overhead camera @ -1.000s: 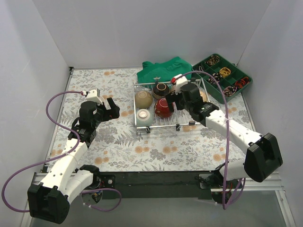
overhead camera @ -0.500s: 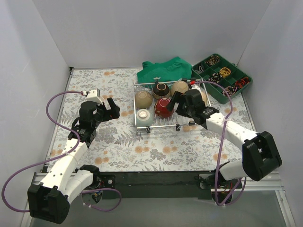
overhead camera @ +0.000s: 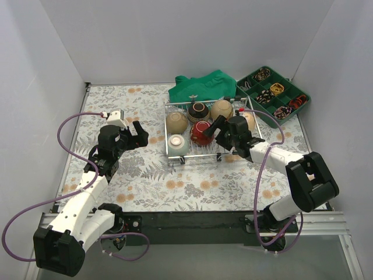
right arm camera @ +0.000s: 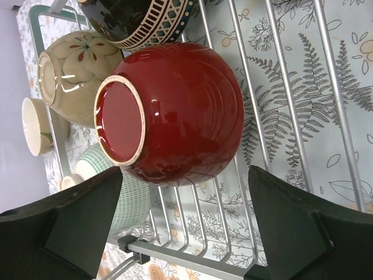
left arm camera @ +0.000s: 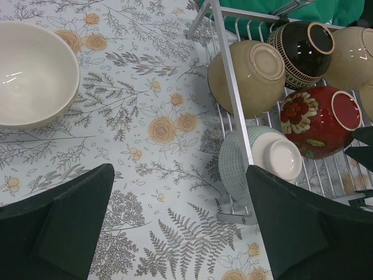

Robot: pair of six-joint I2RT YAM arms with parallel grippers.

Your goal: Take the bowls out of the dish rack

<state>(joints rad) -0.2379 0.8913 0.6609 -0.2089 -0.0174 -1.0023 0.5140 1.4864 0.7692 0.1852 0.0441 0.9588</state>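
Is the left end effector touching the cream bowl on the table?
Apart. The left wrist view shows bare tablecloth between the cream bowl and the left end effector.

Left gripper (left arm camera: 179, 216) fingers spread wide, nothing between them, over the floral tablecloth (left arm camera: 157, 87). Cream bowl (left arm camera: 32, 73) sits upright on the cloth at upper left. Dish rack (left arm camera: 221, 41) at right holds a tan bowl (left arm camera: 250, 76), black patterned bowl (left arm camera: 300, 52), red floral bowl (left arm camera: 317, 119) and green ribbed bowl (left arm camera: 233, 169), all tipped foot-up.
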